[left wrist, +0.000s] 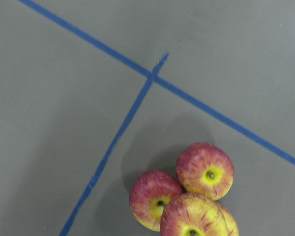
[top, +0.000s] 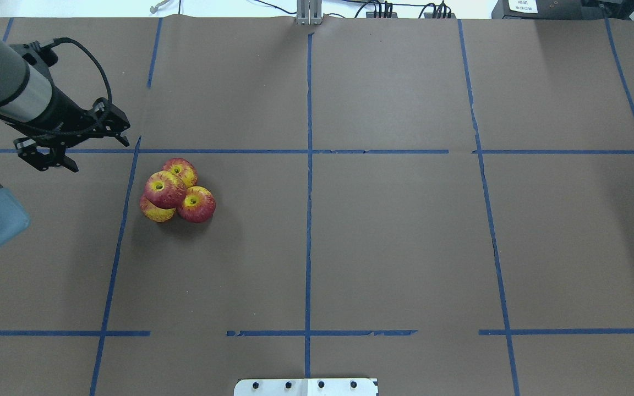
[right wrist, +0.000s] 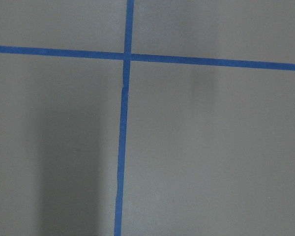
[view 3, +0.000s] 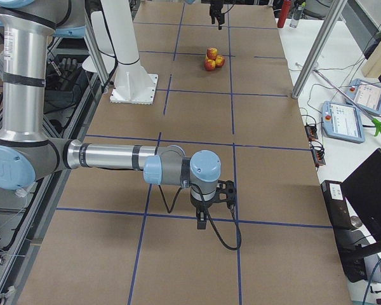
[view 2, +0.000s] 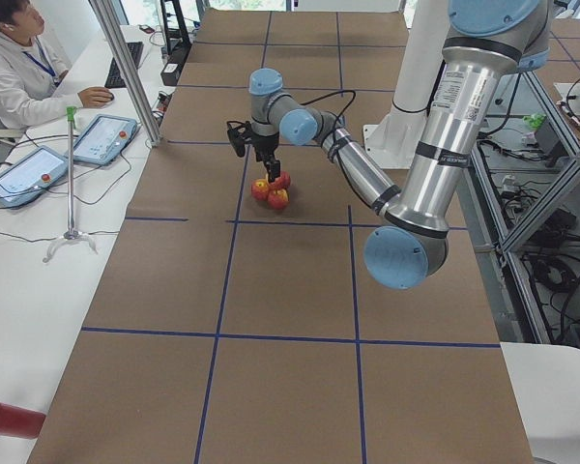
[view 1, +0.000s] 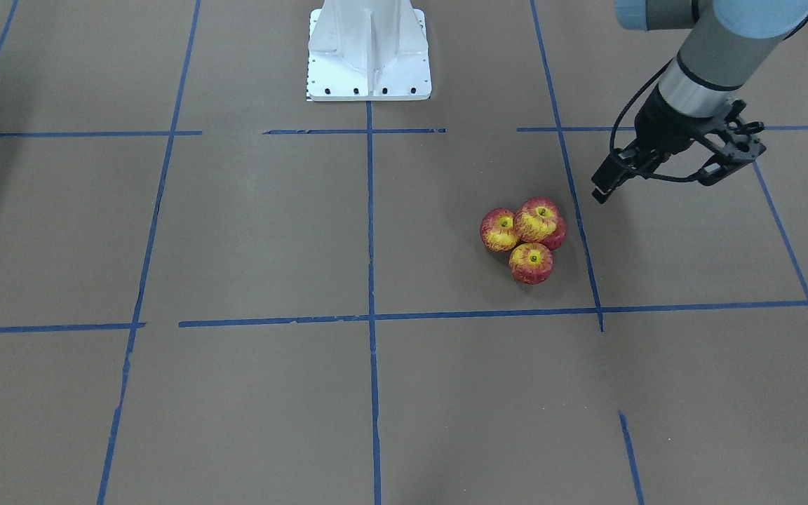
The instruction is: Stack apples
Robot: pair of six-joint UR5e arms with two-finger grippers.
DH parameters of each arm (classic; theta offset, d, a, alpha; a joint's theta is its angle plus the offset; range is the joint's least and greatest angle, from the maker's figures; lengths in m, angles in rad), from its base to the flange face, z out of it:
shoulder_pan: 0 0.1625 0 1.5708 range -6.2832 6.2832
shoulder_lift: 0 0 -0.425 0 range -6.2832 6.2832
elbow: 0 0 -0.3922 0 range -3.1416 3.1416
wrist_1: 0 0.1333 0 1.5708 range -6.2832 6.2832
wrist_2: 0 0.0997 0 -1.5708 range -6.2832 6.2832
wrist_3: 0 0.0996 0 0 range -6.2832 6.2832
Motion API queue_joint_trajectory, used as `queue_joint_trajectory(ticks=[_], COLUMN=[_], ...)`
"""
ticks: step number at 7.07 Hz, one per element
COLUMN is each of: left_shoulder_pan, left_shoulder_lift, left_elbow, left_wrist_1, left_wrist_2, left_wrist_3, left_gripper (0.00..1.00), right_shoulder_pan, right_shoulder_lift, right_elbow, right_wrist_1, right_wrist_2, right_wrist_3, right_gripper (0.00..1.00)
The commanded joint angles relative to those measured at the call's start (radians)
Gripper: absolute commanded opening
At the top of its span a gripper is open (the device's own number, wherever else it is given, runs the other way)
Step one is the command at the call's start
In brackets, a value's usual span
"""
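Four red-and-yellow apples sit in a tight cluster on the brown table. Three lie on the table and one apple [view 1: 537,218] [top: 163,189] rests on top of them. The lower ones are a left apple [view 1: 498,231], a front apple [view 1: 531,264] and a mostly hidden one [view 1: 557,236]. The cluster shows at the bottom of the left wrist view [left wrist: 205,170]. My left gripper [view 1: 654,186] [top: 97,153] is open and empty, raised and off to the side of the cluster. My right gripper [view 3: 202,220] shows only in the exterior right view, far from the apples; it is open and empty.
The white robot base [view 1: 369,56] stands at the table's robot-side edge. Blue tape lines [top: 309,165] grid the brown cover. An operator [view 2: 14,77] sits at a side desk with tablets [view 2: 97,140]. A metal post [view 2: 126,68] stands at the table's edge.
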Motion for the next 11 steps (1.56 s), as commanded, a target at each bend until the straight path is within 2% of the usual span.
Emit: queue_joint_trajectory(ticks=[1,2,3,4,6,7,8,9,10,11], left_shoulder_pan=[-0.12,-0.194,-0.266,-0.285,-0.45,-0.496,-0.618,-0.633,-0.654,-0.667], left_shoulder_lift=[0.133,0.196,0.24,0.276,0.312,0.323,0.325,0.337,0.365,0.35], left_elbow=[-0.053,-0.051,-0.036,-0.011,0.065,0.093,0.155,0.223,0.24,0.26], left_wrist_1=[-0.006,-0.006,-0.007,-0.007,-0.007,-0.009,-0.022,-0.038,-0.027,-0.035], left_wrist_2=[-0.031,-0.088,-0.091,-0.096,-0.108,-0.111,-0.113,-0.11,-0.107,-0.11], left_wrist_3=[0.28,0.471,0.657,0.805,1.119,1.204,1.352,1.381,1.377,1.375], left_gripper=[0.99,0.99,0.99,0.99,1.0,1.0,1.0,1.0,1.0,1.0], right_shoulder_pan=[0.0,0.0,0.0,0.0,0.0,0.0,0.0,0.0,0.0,0.0], right_shoulder_lift=[0.0,0.0,0.0,0.0,0.0,0.0,0.0,0.0,0.0,0.0], right_elbow=[0.0,0.0,0.0,0.0,0.0,0.0,0.0,0.0,0.0,0.0], right_wrist_1=[0.0,0.0,0.0,0.0,0.0,0.0,0.0,0.0,0.0,0.0], right_wrist_2=[0.0,0.0,0.0,0.0,0.0,0.0,0.0,0.0,0.0,0.0], right_wrist_3=[0.0,0.0,0.0,0.0,0.0,0.0,0.0,0.0,0.0,0.0], right_gripper=[1.0,1.0,1.0,1.0,1.0,1.0,1.0,1.0,1.0,1.0])
